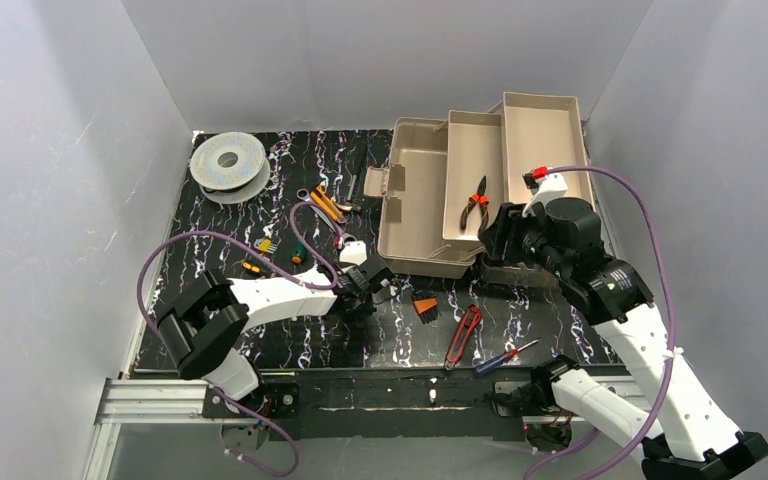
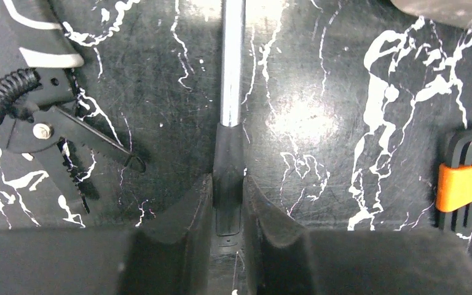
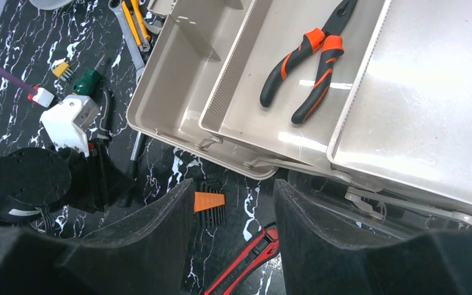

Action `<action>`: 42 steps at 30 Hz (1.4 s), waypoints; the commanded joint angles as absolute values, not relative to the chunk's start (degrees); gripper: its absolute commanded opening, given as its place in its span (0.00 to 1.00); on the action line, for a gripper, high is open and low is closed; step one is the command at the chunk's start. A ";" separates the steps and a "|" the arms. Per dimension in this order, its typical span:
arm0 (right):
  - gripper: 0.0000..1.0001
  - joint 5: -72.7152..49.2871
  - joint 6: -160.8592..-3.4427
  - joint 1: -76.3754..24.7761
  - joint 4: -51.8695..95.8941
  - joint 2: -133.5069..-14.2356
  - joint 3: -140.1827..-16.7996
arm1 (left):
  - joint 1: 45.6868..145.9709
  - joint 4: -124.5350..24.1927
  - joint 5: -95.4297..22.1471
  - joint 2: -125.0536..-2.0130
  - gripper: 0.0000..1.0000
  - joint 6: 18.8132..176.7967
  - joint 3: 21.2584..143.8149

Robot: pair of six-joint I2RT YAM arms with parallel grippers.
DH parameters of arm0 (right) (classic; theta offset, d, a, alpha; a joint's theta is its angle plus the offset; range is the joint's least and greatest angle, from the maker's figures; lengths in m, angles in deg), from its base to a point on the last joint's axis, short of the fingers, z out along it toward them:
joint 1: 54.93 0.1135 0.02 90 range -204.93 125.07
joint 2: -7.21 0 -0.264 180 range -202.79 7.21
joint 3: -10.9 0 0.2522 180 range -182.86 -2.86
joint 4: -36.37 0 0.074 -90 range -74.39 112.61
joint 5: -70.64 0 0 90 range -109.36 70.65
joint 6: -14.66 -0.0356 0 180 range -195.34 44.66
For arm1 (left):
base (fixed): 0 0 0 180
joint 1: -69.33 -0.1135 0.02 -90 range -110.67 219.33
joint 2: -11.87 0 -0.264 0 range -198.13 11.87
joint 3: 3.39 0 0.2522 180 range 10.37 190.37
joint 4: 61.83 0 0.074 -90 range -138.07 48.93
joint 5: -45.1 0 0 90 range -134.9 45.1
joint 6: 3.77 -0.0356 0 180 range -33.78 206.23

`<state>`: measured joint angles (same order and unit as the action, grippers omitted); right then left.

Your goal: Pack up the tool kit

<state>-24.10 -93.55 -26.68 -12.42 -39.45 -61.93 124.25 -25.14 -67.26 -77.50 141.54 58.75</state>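
Note:
The tool kit (image 1: 415,252) stands open at the back right, its beige fold-out trays spread, and shows again in the right wrist view (image 3: 178,80). Orange-handled pliers (image 1: 475,205) (image 3: 310,61) lie in the middle tray. My left gripper (image 1: 370,290) (image 2: 228,184) is low on the table in front of the kit, shut on the black handle of a tool with a metal shaft (image 2: 232,67). My right gripper (image 1: 495,240) (image 3: 233,190) hangs open above the table by the kit's front edge, with nothing between its fingers.
An orange hex key set (image 1: 425,307) (image 2: 467,184) (image 3: 209,203), a red utility knife (image 1: 463,335) (image 3: 246,264) and a screwdriver (image 1: 505,357) lie near the front. A grey wire spool (image 1: 228,163) and yellow-handled tools (image 1: 327,203) sit at the back left. Black spring pliers (image 2: 31,117) lie left of my left gripper.

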 commanded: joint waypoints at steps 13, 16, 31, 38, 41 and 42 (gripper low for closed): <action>0.61 -19.79 -95.73 -26.72 -15.41 -40.11 -64.17 | 122.76 -10.39 -79.38 -52.37 0.00 134.27 62.31; 0.64 -16.26 -96.61 -26.73 -15.86 -39.52 -62.83 | 121.69 -11.56 -78.21 -50.02 0.00 128.73 66.24; 0.64 -18.87 -102.54 -23.85 -26.90 -39.28 -59.58 | 113.98 -27.76 -56.34 -69.58 0.00 116.99 86.32; 0.63 -25.00 -110.62 -15.86 -27.06 -38.43 -53.28 | 112.82 -31.61 -52.26 -81.54 0.00 116.78 91.53; 0.58 -30.41 -119.27 -12.59 -28.39 -40.33 -50.64 | 112.27 -31.68 -51.77 -87.45 0.00 116.67 94.12; 0.59 -32.08 -122.21 -11.43 -28.40 -41.13 -49.58 | 112.20 -31.57 -51.66 -89.08 0.00 116.83 95.00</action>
<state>-24.26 -110.10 -15.01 -27.13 -39.52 -52.13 113.11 -29.79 -53.35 -85.24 117.69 90.52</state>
